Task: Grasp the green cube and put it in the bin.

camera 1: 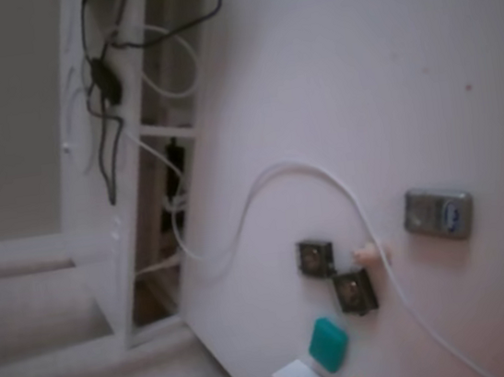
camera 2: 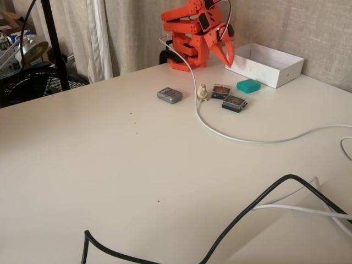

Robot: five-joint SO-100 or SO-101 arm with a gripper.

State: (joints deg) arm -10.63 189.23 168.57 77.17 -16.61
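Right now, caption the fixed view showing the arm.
Folded orange arm beside white bin; green cube untouched on table.

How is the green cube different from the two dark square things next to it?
The green cube is plain teal-green; the two dark square pieces are dark grey with paler middles. The cube looks rounded and smooth, while the dark pieces look flatter with framed tops. The cube lies nearest the white bin; the dark pieces sit further from it, beside the white cable. All three are small, similar in size, and rest on the table.
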